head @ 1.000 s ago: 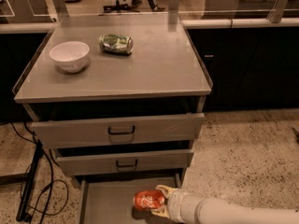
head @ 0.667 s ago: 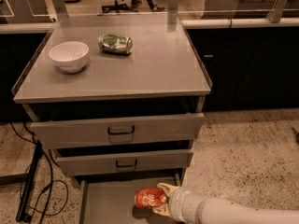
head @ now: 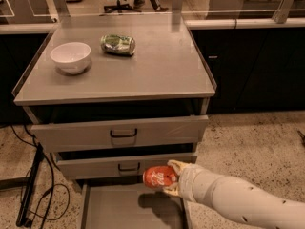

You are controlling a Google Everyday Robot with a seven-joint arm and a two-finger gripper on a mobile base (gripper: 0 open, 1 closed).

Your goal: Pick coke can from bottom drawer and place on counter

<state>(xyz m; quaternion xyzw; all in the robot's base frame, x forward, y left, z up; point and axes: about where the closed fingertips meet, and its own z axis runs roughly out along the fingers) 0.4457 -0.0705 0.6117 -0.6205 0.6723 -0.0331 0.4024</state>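
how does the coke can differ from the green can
Colour: the coke can is red-orange, the green can green. Support: the coke can is gripped by the tool above the open bottom drawer; the green can rests on the counter. Both lie sideways.

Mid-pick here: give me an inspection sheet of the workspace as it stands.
Surface: counter, grey, two items at its back left.
Job's things: coke can held sideways above the open bottom drawer, shadow on its floor.
Clutter: white bowl and green can on its side, both on the counter.
Grippers: gripper shut on the coke can, in front of the middle drawer.
Cables: black cables on the floor at left.
Surroundings: speckled floor; dark cabinets behind.
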